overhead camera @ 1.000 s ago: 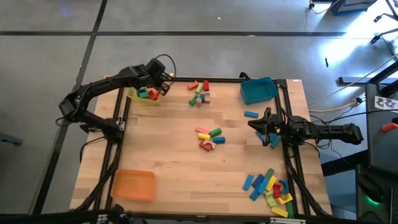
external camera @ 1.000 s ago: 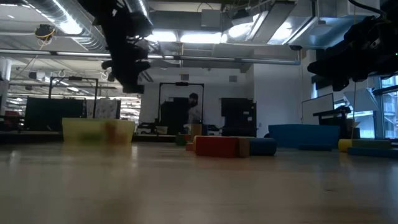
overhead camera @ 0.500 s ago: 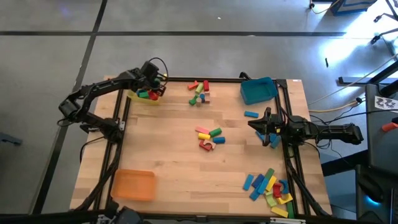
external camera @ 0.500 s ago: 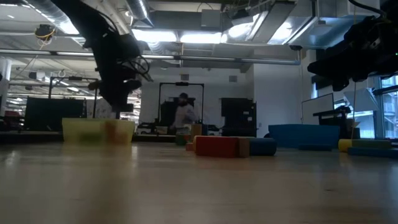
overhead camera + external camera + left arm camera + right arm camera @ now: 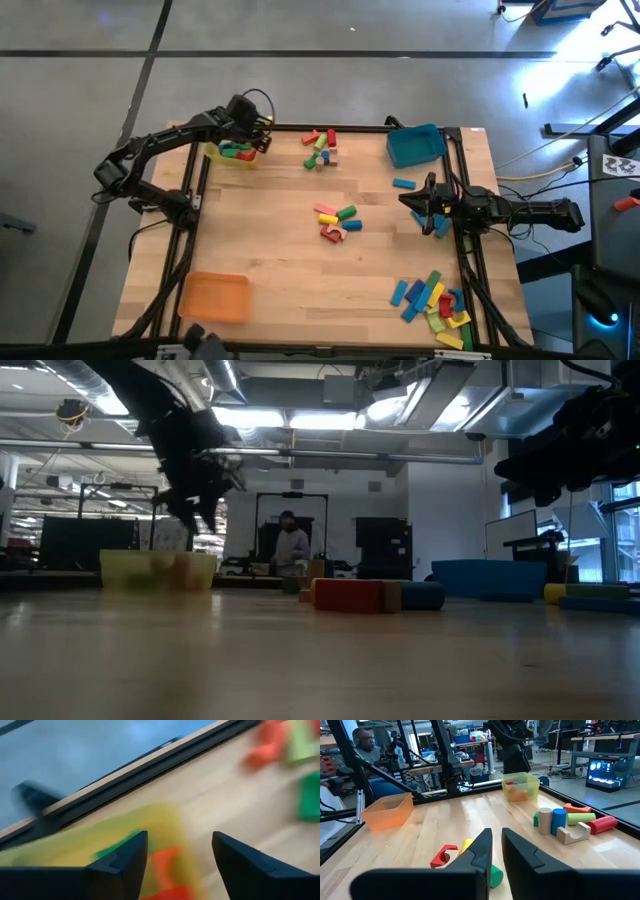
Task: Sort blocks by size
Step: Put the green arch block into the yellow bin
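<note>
My left gripper hangs open over the yellow tray at the table's far left corner. In the left wrist view its fingers stand apart with nothing between them, above a green block and a red block lying in the tray. More blocks lie on the table in a far group, a centre group and a pile near the right corner. My right gripper waits shut at the right edge, pointing level across the table.
A blue tray stands at the far right and an orange tray at the near left. Several blue blocks lie near the right gripper. People show beyond the table.
My left gripper has sunk lower over the yellow tray, tipping as it went. My right arm has kept still.
</note>
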